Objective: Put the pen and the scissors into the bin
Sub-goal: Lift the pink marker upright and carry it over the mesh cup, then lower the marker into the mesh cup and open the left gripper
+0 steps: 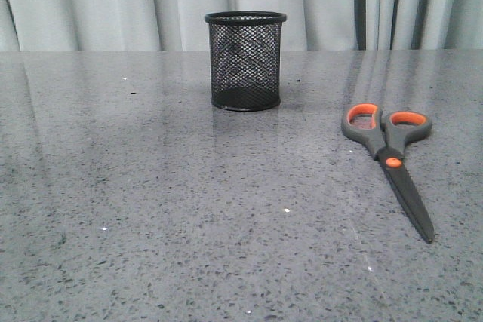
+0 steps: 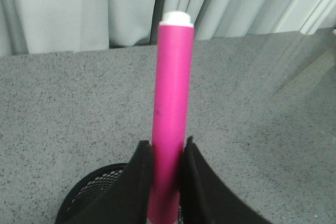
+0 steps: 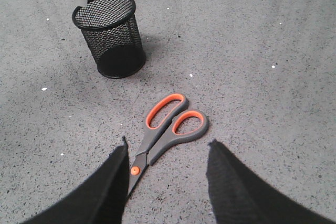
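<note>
The left gripper (image 2: 167, 182) grips the pen (image 2: 171, 114) above the bin (image 1: 245, 61) — released off-centre, it could strike the rim (right gripper (image 3: 167, 174) gapes wide over the scissors (image 3: 167, 129)).

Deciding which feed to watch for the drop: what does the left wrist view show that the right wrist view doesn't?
Only the left wrist view shows the left gripper shut on the pen, held above the table. Only the right wrist view shows the scissors lying flat and closed between the open right gripper's fingers, and the bin's bare inside. Both show the bin and the grey table.
</note>
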Robot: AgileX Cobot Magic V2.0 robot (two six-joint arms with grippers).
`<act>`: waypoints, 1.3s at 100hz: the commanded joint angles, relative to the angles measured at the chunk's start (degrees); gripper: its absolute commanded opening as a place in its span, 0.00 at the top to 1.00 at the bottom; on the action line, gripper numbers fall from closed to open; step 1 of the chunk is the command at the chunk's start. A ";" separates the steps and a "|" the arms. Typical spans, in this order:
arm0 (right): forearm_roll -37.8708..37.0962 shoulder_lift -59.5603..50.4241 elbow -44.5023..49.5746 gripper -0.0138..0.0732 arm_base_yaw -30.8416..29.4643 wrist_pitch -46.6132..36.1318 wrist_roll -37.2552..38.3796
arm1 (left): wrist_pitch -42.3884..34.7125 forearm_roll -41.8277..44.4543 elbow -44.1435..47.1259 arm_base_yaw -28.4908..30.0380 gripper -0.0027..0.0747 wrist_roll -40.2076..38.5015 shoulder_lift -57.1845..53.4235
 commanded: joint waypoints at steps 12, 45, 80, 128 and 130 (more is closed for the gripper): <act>0.65 0.58 -1.41 0.49 0.12 -3.99 -0.32 | -4.65 -0.89 -1.65 -0.48 0.99 0.07 -0.41; 0.57 0.58 -1.01 0.49 0.12 -4.22 -0.32 | -9.20 -0.37 -1.65 -0.48 0.99 0.07 1.57; 0.57 0.58 -1.01 0.49 0.12 -4.22 -0.32 | -12.44 1.10 1.16 -0.48 0.99 0.07 1.62; 0.57 0.58 -1.01 0.49 0.12 -3.93 -0.32 | -13.59 0.70 2.37 -0.48 0.97 0.07 1.62; 0.57 0.58 -1.01 0.49 0.12 -3.87 -0.32 | -13.59 0.70 2.37 -0.48 0.96 0.07 1.62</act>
